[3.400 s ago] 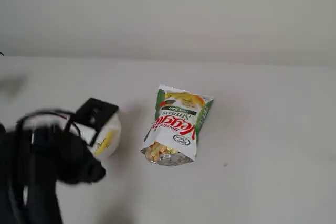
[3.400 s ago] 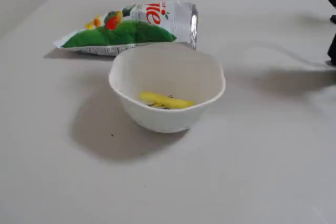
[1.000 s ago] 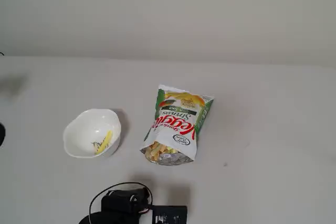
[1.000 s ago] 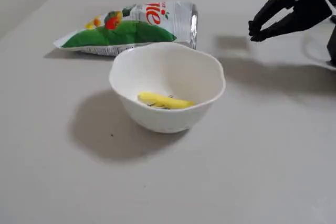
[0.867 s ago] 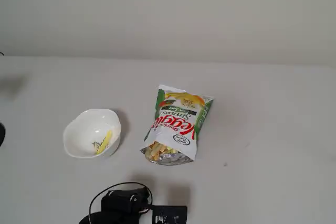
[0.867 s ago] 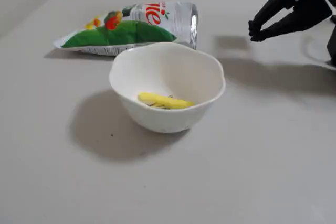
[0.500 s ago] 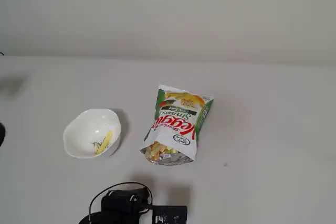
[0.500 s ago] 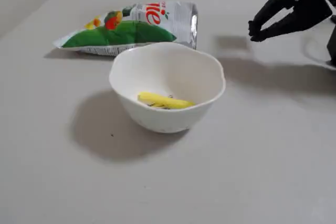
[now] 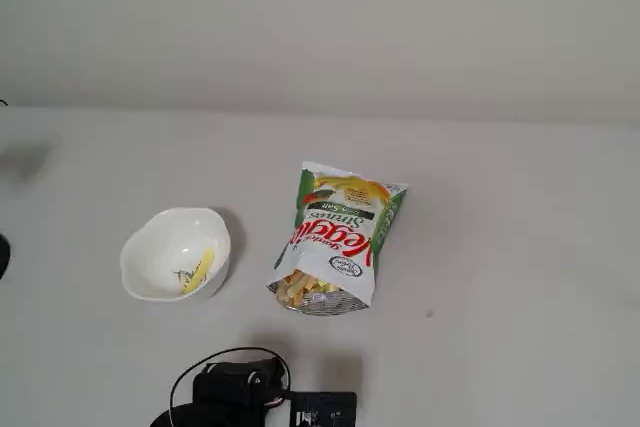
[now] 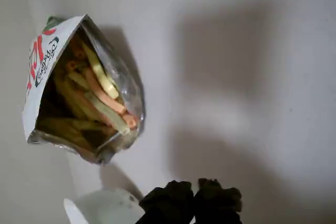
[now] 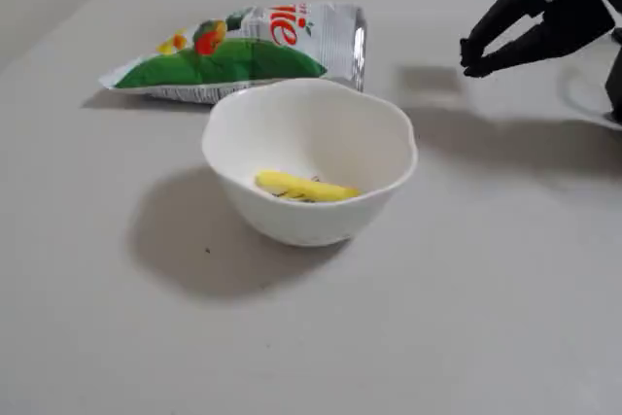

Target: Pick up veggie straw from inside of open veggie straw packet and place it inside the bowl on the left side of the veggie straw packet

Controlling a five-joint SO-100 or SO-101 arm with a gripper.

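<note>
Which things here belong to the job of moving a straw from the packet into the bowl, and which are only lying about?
Belong to the job:
- veggie straw, lying in the bowl
- veggie straw packet, open end toward the arm
- bowl
- gripper, tips together, holding nothing

Only lying about:
- the other straws inside the packet
- a black cable on the arm near the gripper

The bowl (image 11: 292,143) looks like glossy white ceramic, smooth all over. The veggie straw packet (image 9: 340,232) is printed plastic film with a slight sheen, and its torn end is shiny silver foil inside (image 10: 113,77), pretty crinkly. The table (image 11: 437,269) is a matt, smooth light grey. The gripper (image 11: 469,57) is matt black plastic.
</note>
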